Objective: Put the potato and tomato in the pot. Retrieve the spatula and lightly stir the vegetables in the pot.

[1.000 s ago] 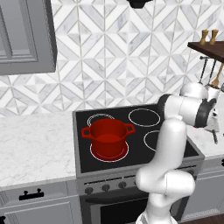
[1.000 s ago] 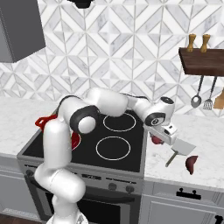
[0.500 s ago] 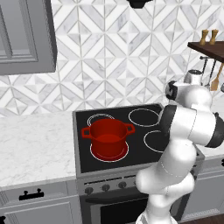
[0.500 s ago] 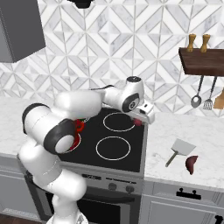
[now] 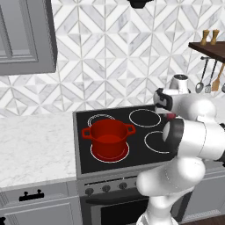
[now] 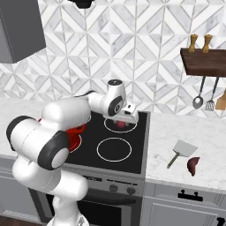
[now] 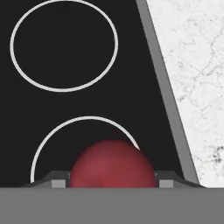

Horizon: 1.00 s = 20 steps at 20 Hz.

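No text, label, brand, number or sign can be read on anything here.

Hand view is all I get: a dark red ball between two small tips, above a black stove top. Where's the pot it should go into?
Observer: The pot stands on the stove's front left burner. The gripper, shut on that ball, likely the tomato, hangs over the front right burner.
Operator: Is the stirring tool nearby?
Observer: The spatula lies flat on the counter to the right of the stove.
Operator: Anything next to it?
Observer: A dark red rounded thing lies on the counter just past its blade, nearer the front edge.
Operator: Any other utensils around?
Observer: Several hang under a wooden shelf on the wall, further right.
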Available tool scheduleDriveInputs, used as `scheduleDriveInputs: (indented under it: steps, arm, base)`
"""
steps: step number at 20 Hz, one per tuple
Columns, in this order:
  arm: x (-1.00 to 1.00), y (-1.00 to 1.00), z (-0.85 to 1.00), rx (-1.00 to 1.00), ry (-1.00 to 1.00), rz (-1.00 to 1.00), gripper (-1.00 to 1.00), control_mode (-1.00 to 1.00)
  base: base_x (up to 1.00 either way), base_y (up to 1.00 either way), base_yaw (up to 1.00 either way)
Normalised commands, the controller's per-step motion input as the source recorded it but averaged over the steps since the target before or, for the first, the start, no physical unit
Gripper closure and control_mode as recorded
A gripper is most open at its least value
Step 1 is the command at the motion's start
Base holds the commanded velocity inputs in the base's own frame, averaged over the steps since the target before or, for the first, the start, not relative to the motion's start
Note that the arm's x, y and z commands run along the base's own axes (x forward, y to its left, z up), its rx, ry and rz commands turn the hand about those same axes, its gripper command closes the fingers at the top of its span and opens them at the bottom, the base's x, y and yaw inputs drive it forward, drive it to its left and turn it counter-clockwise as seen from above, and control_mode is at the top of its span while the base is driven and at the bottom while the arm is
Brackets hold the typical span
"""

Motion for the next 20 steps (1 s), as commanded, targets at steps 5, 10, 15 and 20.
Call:
scheduleDriveInputs:
  steps: [5, 10, 15, 20]
  arm:
    - [0.00, 0.13, 0.02, 0.08, 0.07, 0.08, 1.00, -1.00]
    - [-0.14, 0.65, 0.28, 0.14, 0.20, 0.45, 1.00, -1.00]
    - [-0.37, 0.93, 0.25, 0.00, 0.05, 0.40, 1.00, -1.00]
    - [-0.44, 1.00, 0.01, 0.00, -0.03, 0.24, 1.00, -1.00]
  base:
    - [0.00, 0.00, 0.00]
    - [0.00, 0.00, 0.00]
    - [0.00, 0.00, 0.00]
    - [0.00, 0.00, 0.00]
